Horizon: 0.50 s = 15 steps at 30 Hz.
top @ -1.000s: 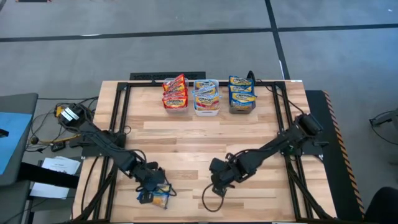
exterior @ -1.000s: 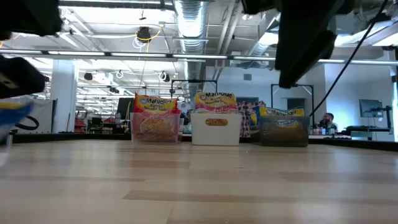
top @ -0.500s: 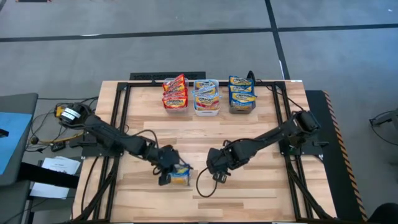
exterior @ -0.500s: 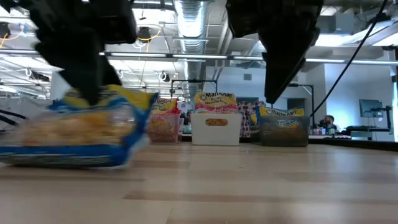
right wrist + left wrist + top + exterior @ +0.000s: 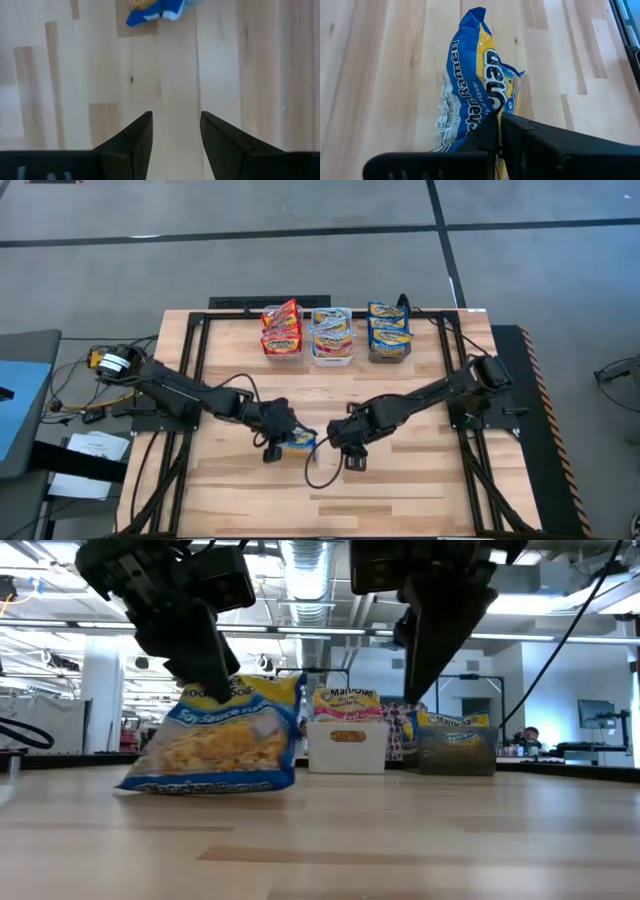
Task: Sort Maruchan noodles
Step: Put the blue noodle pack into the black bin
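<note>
Grey floor w/ dark tape lines ran around a light wood surface [image 5: 400, 380], centre of the high view; low view looked level across it into a bright open room w/ ceiling ducts and, at far right, a person [image 5: 527, 735] seated at a distance. Three bins stood in a row at the top-centre of the high view: clear bin [image 5: 282, 352] w/ red/pink packets [image 5: 281, 325], white bin [image 5: 332, 358] w/ light blue/pink packets [image 5: 331, 327], dark bin [image 5: 389, 356] w/ blue/yellow packets [image 5: 389, 323]. Left arm reached in from the left edge toward lower centre; left gripper [image 5: 285, 438] was pressed together on the upper edge of one blue/yellow packet [image 5: 300, 443], pinching it. In the low view that packet [image 5: 222, 736] hung at left-centre, tilted, lower edge at or just above the surface, can't tell if touching. Left wrist view showed the same packet [image 5: 472, 97] clamped between the dark fingers [image 5: 485, 135], wood below. Right arm came from the right edge; right gripper [image 5: 338, 442] sat just beside the packet, to its right in the high view, fingers spread, holding nothing. Right wrist view: the two fingers [image 5: 137, 135] apart over bare wood, a corner of the packet [image 5: 155, 9] at the top edge of that frame.
</note>
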### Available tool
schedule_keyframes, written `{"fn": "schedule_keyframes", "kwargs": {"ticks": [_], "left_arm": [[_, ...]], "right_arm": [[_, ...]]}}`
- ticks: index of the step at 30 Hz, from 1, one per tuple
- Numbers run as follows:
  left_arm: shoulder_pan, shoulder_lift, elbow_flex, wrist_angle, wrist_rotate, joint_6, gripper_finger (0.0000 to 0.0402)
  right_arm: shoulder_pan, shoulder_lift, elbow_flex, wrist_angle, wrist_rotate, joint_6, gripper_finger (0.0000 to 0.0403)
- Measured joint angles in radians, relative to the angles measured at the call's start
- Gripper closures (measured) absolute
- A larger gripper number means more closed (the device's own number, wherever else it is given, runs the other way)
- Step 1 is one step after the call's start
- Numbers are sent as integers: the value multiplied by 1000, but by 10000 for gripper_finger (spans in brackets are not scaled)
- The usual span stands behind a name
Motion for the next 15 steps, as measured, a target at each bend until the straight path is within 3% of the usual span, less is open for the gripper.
{"fn": "schedule_keyframes", "kwargs": {"ticks": [15], "left_arm": [[24,0,0,3,-36,59,401]], "right_arm": [[-110,3,0,220,2,-134,216]]}}
